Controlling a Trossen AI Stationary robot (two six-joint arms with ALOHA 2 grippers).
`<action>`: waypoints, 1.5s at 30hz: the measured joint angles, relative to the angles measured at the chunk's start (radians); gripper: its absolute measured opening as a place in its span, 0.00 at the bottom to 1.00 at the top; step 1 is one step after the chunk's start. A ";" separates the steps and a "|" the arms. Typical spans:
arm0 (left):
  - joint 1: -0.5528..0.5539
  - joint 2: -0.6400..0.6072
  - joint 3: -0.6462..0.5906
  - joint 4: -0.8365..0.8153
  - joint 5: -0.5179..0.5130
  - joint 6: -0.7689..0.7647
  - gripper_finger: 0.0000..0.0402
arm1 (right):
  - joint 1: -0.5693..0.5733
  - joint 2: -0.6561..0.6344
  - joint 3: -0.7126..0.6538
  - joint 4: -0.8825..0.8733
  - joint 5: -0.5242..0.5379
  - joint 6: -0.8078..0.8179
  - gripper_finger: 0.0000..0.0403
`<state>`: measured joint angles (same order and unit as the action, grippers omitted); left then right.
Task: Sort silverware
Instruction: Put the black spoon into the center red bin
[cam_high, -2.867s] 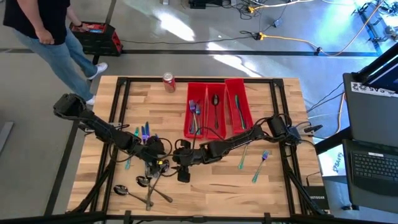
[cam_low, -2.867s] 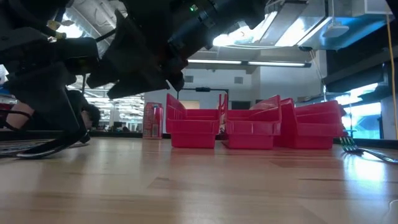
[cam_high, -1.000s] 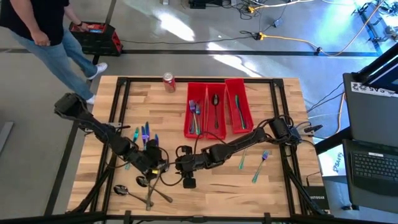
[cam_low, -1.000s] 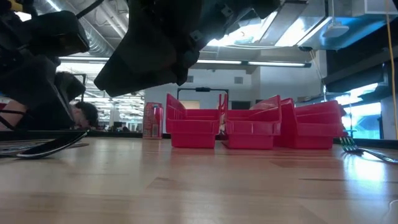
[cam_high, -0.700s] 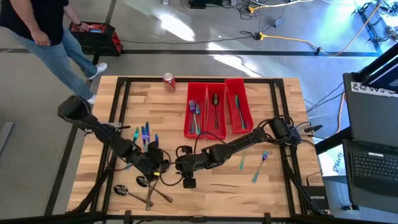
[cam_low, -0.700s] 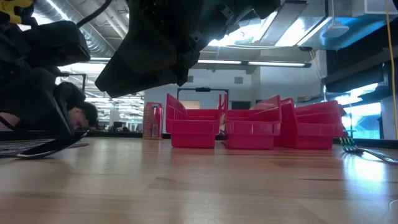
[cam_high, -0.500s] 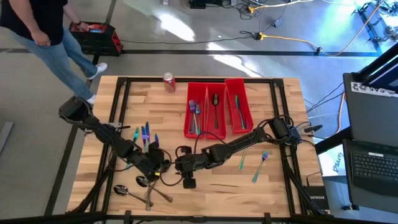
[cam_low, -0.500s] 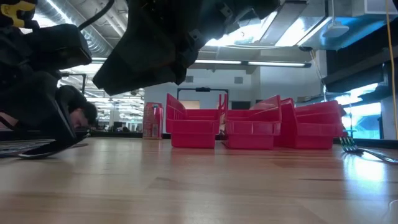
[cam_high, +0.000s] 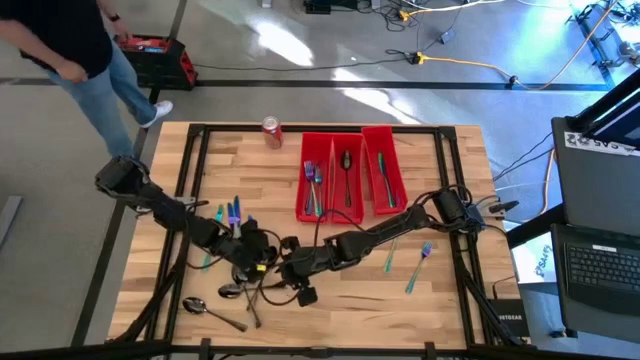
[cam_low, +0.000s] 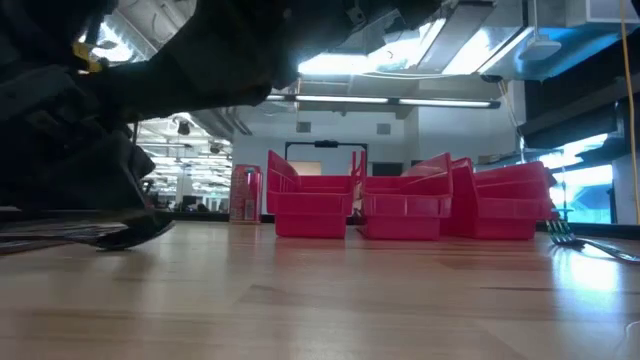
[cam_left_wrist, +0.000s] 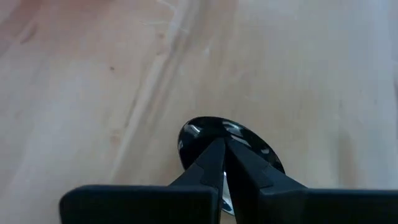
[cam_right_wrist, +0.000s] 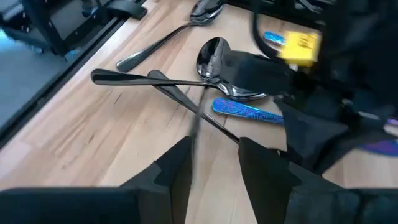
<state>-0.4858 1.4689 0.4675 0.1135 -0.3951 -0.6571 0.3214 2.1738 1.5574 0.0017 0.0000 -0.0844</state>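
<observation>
A pale wooden table (cam_high: 330, 300) with a black frame fills the high view. At its upper centre, 3 long red bins (cam_high: 348, 172) stand side by side, and a red soda can (cam_high: 271, 131) stands upright just left of them. Teal-blue pieces (cam_high: 230, 213) lie at centre left. Dark spoons (cam_high: 215, 310) lie crossed at lower left. At centre right, a fork (cam_high: 418, 266) and a slim teal piece (cam_high: 390, 254) lie on the bare wood.
</observation>
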 joint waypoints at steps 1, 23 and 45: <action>0.009 0.000 0.000 0.000 0.007 0.000 0.00 | 0.000 0.000 0.000 -0.001 -0.002 -0.003 0.29; 0.108 0.001 -0.001 -0.026 0.059 -0.118 0.00 | 0.034 0.000 0.000 -0.194 0.114 -0.207 0.29; 0.106 0.001 -0.001 -0.024 0.063 -0.128 0.00 | 0.093 0.000 0.147 -0.476 0.172 0.181 0.45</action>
<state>-0.3798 1.4696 0.4664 0.0896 -0.3317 -0.7847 0.4149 2.1735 1.7042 -0.4744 0.1720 0.0963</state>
